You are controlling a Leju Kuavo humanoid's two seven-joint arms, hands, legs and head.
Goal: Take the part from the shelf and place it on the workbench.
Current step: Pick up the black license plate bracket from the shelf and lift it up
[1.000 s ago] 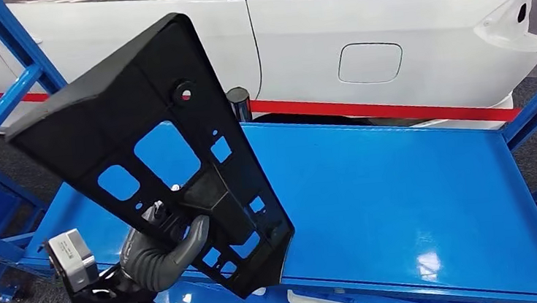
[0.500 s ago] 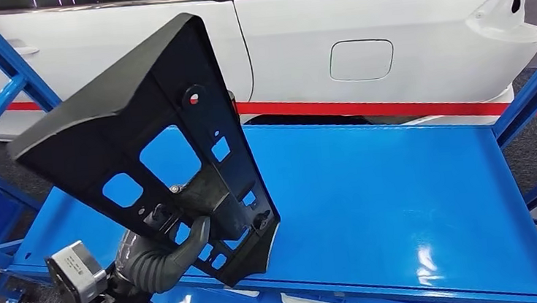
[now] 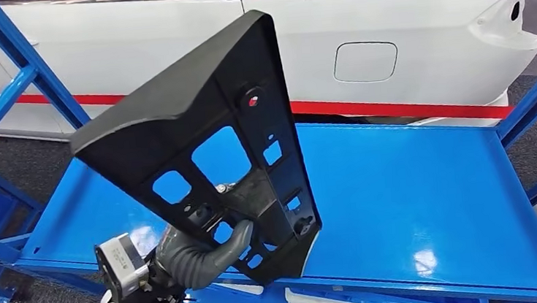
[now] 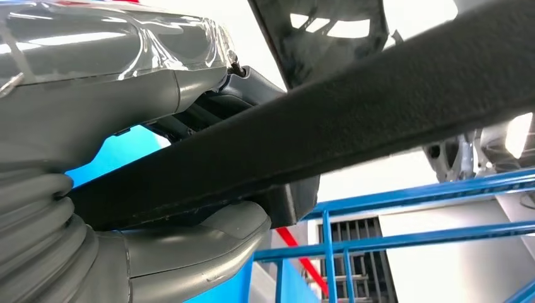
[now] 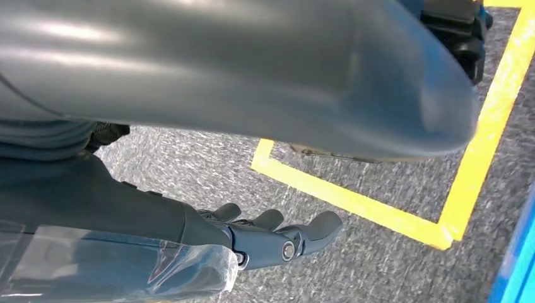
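Note:
A large black plastic part (image 3: 198,139) with several square cut-outs is held up tilted above the near left of the blue workbench (image 3: 416,190). My left hand (image 3: 204,249) grips its lower end, the grey thumb wrapped over the front. In the left wrist view the part's black edge (image 4: 353,120) runs across between the thumb (image 4: 195,252) and the fingers. My right hand (image 5: 271,240) hangs beside my body above the carpet, fingers apart and holding nothing.
Blue frame posts (image 3: 31,69) rise at the workbench's left and right (image 3: 536,99). A white car (image 3: 388,46) stands behind it, beyond a red barrier tape. Yellow tape lines (image 5: 391,214) mark the grey carpet below my right arm.
My left hand has carried the part to the right and slightly up, over the workbench. The camera has shifted a little as well.

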